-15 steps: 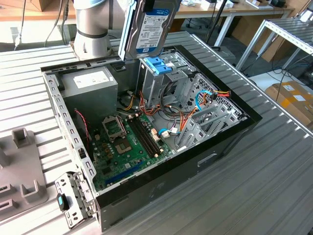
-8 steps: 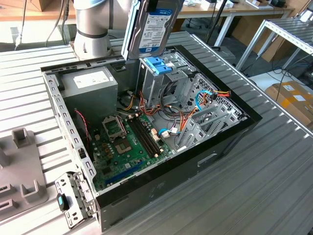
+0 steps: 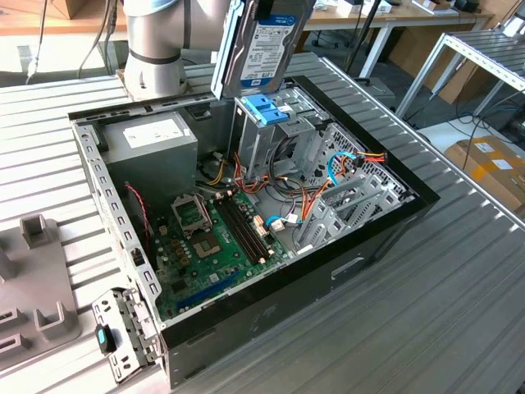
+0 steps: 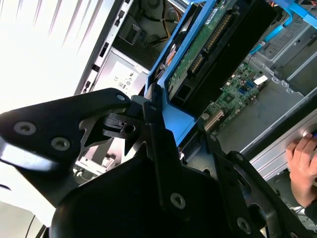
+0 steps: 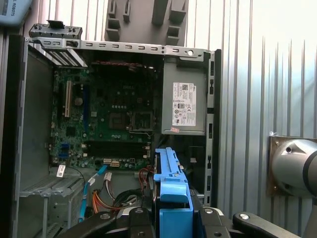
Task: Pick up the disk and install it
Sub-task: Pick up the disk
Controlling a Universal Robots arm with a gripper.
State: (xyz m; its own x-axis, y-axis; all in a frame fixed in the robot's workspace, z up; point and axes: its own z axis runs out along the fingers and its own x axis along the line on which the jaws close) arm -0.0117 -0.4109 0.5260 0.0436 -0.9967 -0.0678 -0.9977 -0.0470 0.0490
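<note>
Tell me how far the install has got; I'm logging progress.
Pickup looks done: the gripper is shut on the disk, which hangs above the open case. Left: the disk is not yet seated in the drive cage.

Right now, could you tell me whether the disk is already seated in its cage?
No, the disk hangs in the air above the blue-handled cage.

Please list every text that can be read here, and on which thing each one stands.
Label on the disk: print and barcodes, too small to read.
Sticker on the power supply: print too small to read.
Motherboard: markings too small to read.
Light blue-grey robot part: "ROBOTS".
</note>
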